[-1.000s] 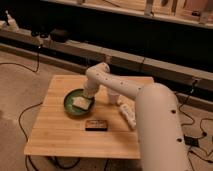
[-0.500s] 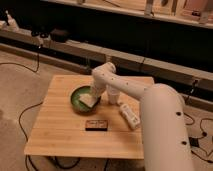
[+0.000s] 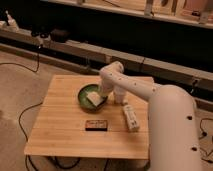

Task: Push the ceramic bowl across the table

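I see the ceramic bowl [image 3: 83,96] sitting on the table [image 3: 60,127]. It is in the far half of the top, about midway between the left edge and the right edge. It sits flat and the right way up.

My gripper [image 3: 95,98] is down at the bowl, reaching in from the right side. It looks like it is touching the inside or the right rim. I cannot tell if the gripper is apart or together, because the pale tip blends into one shape.

A small dark box [image 3: 96,124] lies closer to the near edge, a bit apart from the bowl. A white remote [image 3: 130,117] lies near the right edge, just beside my arm [image 3: 127,86].

I think the touch part is done, since the gripper is at the bowl. I think the push itself is only partly done at best. The bowl is not close to any edge yet, and there is a lot of bare wood to its left. What is left is to slide the bowl the rest of the way, most likely toward the right edge, and not bump the dark box
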Controlling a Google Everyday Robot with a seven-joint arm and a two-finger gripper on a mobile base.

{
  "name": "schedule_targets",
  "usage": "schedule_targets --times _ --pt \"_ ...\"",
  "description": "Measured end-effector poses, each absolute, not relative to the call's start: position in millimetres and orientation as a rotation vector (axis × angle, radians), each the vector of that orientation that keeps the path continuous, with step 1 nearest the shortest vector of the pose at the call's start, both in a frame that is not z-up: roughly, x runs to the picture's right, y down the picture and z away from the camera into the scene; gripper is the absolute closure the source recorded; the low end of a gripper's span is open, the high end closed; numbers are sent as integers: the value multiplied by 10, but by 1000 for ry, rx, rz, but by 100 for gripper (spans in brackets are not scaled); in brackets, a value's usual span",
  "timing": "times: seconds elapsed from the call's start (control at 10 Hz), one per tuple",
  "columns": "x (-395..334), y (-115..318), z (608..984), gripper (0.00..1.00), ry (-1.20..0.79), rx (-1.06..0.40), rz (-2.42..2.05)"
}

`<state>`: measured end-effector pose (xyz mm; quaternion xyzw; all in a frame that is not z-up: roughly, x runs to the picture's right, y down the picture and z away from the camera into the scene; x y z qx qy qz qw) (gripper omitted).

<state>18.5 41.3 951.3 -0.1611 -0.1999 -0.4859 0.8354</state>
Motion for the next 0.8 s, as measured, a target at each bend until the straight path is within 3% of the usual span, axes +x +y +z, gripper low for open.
schedule_targets --times 0.8 --pt "867 679 9251 95 -340 -448 -943"
